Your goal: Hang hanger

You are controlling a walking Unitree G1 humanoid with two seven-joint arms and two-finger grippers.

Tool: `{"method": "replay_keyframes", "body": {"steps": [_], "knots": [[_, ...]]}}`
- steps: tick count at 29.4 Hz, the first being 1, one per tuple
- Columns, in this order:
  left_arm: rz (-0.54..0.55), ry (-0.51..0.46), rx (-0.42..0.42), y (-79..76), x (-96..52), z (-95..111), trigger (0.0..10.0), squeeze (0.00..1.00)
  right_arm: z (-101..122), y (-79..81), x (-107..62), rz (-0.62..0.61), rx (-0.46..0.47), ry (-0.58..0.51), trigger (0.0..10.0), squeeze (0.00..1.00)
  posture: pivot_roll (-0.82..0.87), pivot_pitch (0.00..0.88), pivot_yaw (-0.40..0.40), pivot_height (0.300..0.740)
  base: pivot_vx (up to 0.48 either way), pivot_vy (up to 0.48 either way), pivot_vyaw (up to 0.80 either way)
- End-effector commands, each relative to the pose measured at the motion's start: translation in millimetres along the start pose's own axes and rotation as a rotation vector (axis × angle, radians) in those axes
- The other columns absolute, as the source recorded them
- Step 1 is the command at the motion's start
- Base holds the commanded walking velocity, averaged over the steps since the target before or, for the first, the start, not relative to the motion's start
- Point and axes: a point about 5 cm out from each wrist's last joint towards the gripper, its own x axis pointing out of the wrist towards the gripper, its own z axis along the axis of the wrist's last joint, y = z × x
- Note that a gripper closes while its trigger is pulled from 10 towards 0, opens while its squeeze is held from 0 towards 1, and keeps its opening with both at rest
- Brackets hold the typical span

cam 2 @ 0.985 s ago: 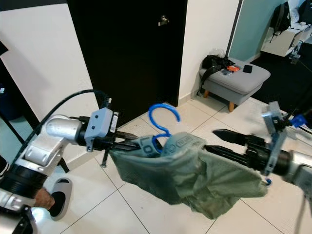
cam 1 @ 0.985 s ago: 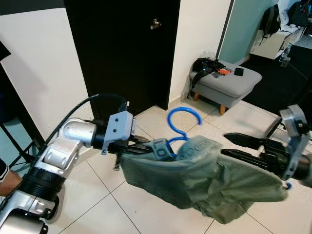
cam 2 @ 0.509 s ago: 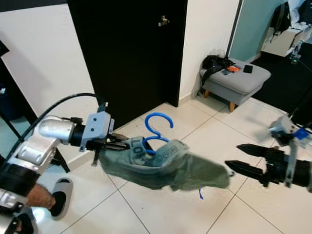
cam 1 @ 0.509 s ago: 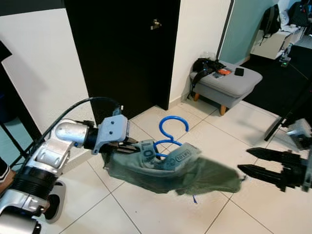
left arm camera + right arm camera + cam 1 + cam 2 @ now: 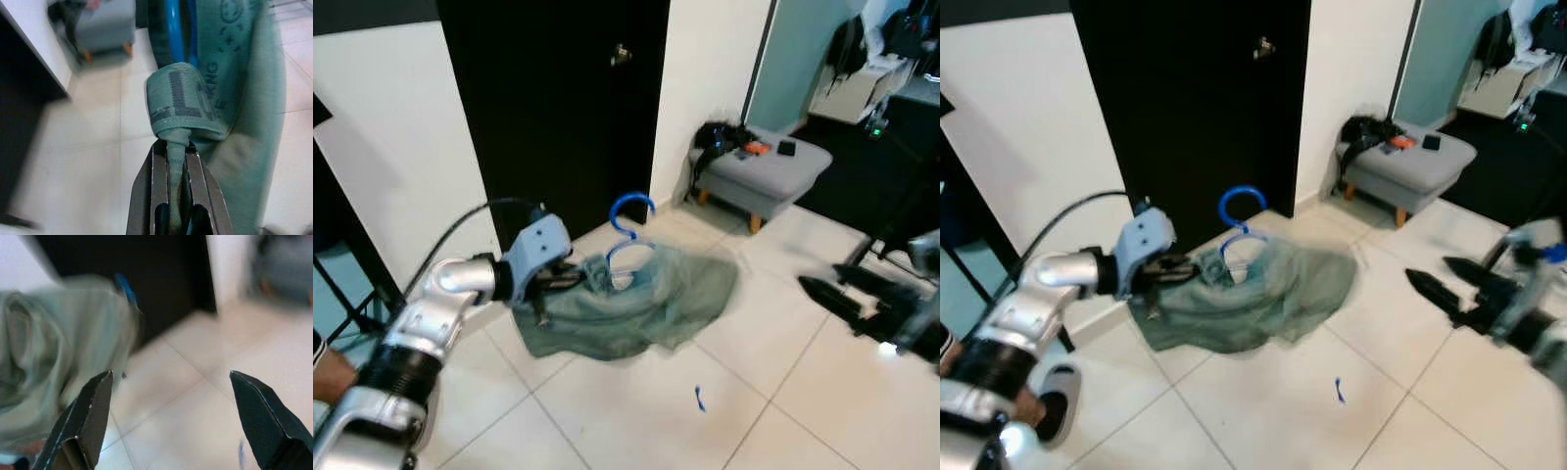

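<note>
A: Risk first. Left gripper (image 5: 176,161) has its two black fingers pinched on a rolled fold of the green garment (image 5: 651,299), not on the blue hanger (image 5: 626,230) itself. Judgement: if the cloth slides along the hanger, or the fold works out of the pinch, the whole bundle drops to the tiled floor (image 5: 607,411).

B: Anything else likely to go wrong?

A: Hook stands roughly upright in front of the black door (image 5: 558,108). With one grip point on soft cloth, the hanger can swing, so getting the hook onto a rail looks hard. No rail or peg can be made out, so the target is unknown.

B: Arm pose?

A: Left arm is bent at the elbow, forearm reaching forward and inward, holding the load above the floor in front of the door. Garment drapes down and to the right from the pinch.

B: Right side?

A: Right gripper (image 5: 1454,289) is extended forward, well apart from the garment, fingers spread wide and holding nothing. Wrist view is blurred. Small blue scrap (image 5: 699,399) lies on the tiles; a grey footstool (image 5: 764,171) stands behind.
</note>
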Motion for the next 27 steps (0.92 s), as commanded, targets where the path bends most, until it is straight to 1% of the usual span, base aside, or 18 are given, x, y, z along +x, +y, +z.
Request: {"method": "replay_keyframes", "body": {"steps": [1,2,3,5,6,7,8,10,13,18,19,20,22,23,24,25,26,27], "knots": [[0.193,0.073,-0.158,-12.1,-10.6,-37.0,10.0,0.0,-38.9,4.8,4.0,-0.151,0.113,0.028,10.0,0.0,-0.04,0.0,-0.016,0.74,0.0,0.0,-0.76],[0.263,0.103,-0.184,-13.5,-17.1,-49.0,10.0,0.0,-52.7,8.2,4.5,-0.184,0.134,0.046,10.0,0.0,-0.04,0.0,-0.019,0.74,0.0,0.0,-0.76],[0.263,0.103,-0.184,-13.5,-17.1,-49.0,10.0,0.0,-52.7,8.2,4.5,-0.184,0.134,0.046,10.0,0.0,-0.04,0.0,-0.019,0.74,0.0,0.0,-0.76],[0.357,0.145,-0.206,-13.6,-26.4,-64.9,10.0,0.0,-71.7,8.5,0.7,-0.237,0.139,0.087,10.0,0.0,-0.04,0.0,-0.023,0.74,0.0,0.0,-0.76],[0.357,0.145,-0.206,-13.6,-26.4,-64.9,10.0,0.0,-71.7,8.5,0.7,-0.237,0.139,0.087,10.0,0.0,-0.04,0.0,-0.023,0.74,0.0,0.0,-0.76],[0.408,0.169,-0.206,-13.5,-31.7,-73.7,10.0,0.0,-81.0,7.0,-4.0,-0.266,0.146,0.107,10.0,0.0,-0.05,0.0,-0.021,0.74,0.0,0.0,-0.76],[0.408,0.169,-0.206,-13.5,-31.7,-73.7,10.0,0.0,-81.0,7.0,-4.0,-0.266,0.146,0.107,10.0,0.0,-0.05,0.0,-0.021,0.74,0.0,0.0,-0.76],[0.506,0.2,-0.261,-19.9,-45.1,-93.4,10.0,0.0,-99.4,7.1,-16.9,-0.313,0.118,0.157,10.0,0.0,-0.06,0.0,-0.023,0.74,0.0,0.0,-0.77],[0.546,0.212,-0.283,-28.0,-52.5,-102.5,10.0,0.0,-108.8,8.6,-25.9,-0.339,0.107,0.176,10.0,0.0,-0.07,0.0,-0.023,0.74,0.0,0.0,-0.77],[0.577,0.215,-0.28,-34.5,-54.0,-103.2,10.0,0.0,-116.7,11.1,-30.7,-0.381,0.112,0.177,10.0,0.0,-0.08,0.0,-0.021,0.74,0.0,0.0,-0.77],[0.591,0.198,-0.244,-33.8,-52.3,-96.8,10.0,0.0,-118.7,13.3,-30.9,-0.405,0.106,0.165,10.0,0.0,-0.08,0.0,-0.019,0.74,0.394,0.0,-0.77],[0.591,0.198,-0.244,-33.8,-52.3,-96.8,10.0,0.0,-118.7,13.3,-30.9,-0.405,0.106,0.165,10.0,0.0,-0.08,0.0,-0.019,0.74,0.394,0.0,-0.77],[0.589,0.159,-0.148,-27.6,-45.6,-80.4,10.0,0.0,-118.4,15.0,-28.4,-0.432,0.078,0.149,10.0,0.0,-0.08,0.0,-0.017,0.74,0.48,0.0,0.0],[0.589,0.159,-0.148,-27.6,-45.6,-80.4,10.0,0.0,-118.4,15.0,-28.4,-0.432,0.078,0.149,10.0,0.0,-0.08,0.0,-0.017,0.74,0.48,0.0,0.0],[0.587,0.135,-0.112,-23.2,-41.7,-71.8,10.0,0.0,-117.5,15.1,-26.3,-0.437,0.076,0.139,10.0,0.0,-0.08,0.0,-0.015,0.74,0.48,0.0,0.0],[0.587,0.135,-0.112,-23.2,-41.7,-71.8,10.0,0.0,-117.5,15.1,-26.3,-0.437,0.076,0.139,10.0,0.0,-0.08,0.0,-0.015,0.74,0.48,0.0,0.0],[0.581,0.106,-0.082,-18.3,-37.5,-62.5,10.0,0.0,-115.1,14.9,-23.9,-0.438,0.076,0.121,10.0,0.0,-0.08,0.0,-0.014,0.74,0.48,0.0,0.0],[0.581,0.106,-0.082,-18.3,-37.5,-62.5,10.0,0.0,-115.1,14.9,-23.9,-0.438,0.076,0.121,10.0,0.0,-0.08,0.0,-0.014,0.74,0.48,0.0,0.0]]}}
